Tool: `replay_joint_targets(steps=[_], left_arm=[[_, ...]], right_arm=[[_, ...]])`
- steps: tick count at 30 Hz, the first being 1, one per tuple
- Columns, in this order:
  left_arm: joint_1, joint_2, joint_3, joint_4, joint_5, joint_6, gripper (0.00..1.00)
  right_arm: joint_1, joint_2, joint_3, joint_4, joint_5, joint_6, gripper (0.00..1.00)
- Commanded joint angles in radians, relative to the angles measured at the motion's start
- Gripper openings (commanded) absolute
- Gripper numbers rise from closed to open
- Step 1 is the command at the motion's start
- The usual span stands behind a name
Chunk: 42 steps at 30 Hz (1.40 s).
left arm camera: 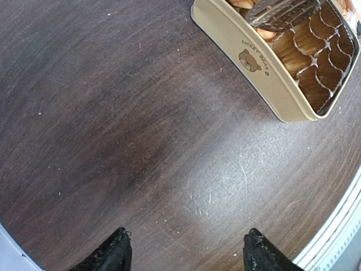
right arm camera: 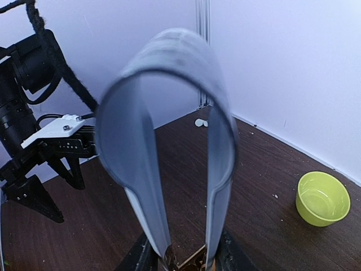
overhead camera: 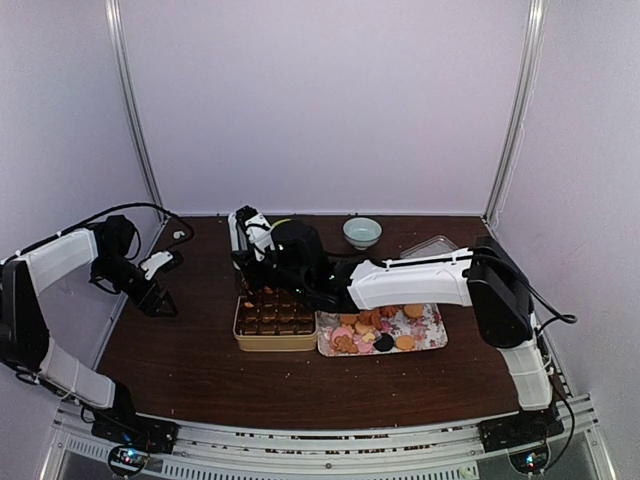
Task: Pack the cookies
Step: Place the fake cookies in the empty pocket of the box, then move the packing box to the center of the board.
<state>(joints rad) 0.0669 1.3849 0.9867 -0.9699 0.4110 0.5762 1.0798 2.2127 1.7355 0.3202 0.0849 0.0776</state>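
Note:
Cookies [overhead camera: 375, 325], mostly round and tan-orange with some pink and one dark, lie heaped on a floral tray [overhead camera: 437, 338]. Left of it stands a tan tin [overhead camera: 272, 342] lined with dark paper cups; its bear-printed wall [left arm camera: 254, 62] shows in the left wrist view. My right gripper [overhead camera: 254, 265] hangs over the tin's far side, shut on grey-blue tongs [right arm camera: 163, 62]. The tongs' tips [left arm camera: 279, 14] reach down into the tin. My left gripper [left arm camera: 189, 251] is open over bare dark wood left of the tin, holding nothing.
At the back stands a small pale-green bowl [overhead camera: 361, 232] [right arm camera: 322, 199], with a clear plastic lid [overhead camera: 430, 246] to its right. A small white object [overhead camera: 179, 236] lies in the back left corner. White walls close in the table on three sides.

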Motion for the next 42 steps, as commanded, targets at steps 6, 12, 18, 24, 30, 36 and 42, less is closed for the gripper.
replay_joint_targets(steps=[6,12,18,24,30,36,42], left_arm=[[-0.021,0.24,0.187,0.131,0.068,-0.115,0.68],[-0.108,0.425,0.373,0.133,0.018,-0.15,0.68],[-0.193,0.539,0.47,0.157,-0.036,-0.173,0.68],[-0.258,0.607,0.524,0.171,-0.038,-0.189,0.68],[-0.32,0.649,0.561,0.17,-0.032,-0.197,0.68],[-0.382,0.669,0.564,0.175,-0.022,-0.196,0.68],[-0.436,0.676,0.57,0.167,0.017,-0.197,0.68]], right_arm=[[-0.056,-0.286,-0.204,0.108,0.055,0.043,0.33],[-0.087,-0.489,-0.463,0.131,0.153,0.037,0.33],[-0.094,-0.653,-0.696,0.09,0.25,0.074,0.34],[-0.095,-0.76,-0.868,0.069,0.297,0.139,0.35],[-0.093,-0.779,-0.922,0.065,0.309,0.165,0.35],[-0.094,-0.771,-0.918,0.071,0.301,0.161,0.36],[-0.095,-0.761,-0.906,0.062,0.289,0.159,0.4]])
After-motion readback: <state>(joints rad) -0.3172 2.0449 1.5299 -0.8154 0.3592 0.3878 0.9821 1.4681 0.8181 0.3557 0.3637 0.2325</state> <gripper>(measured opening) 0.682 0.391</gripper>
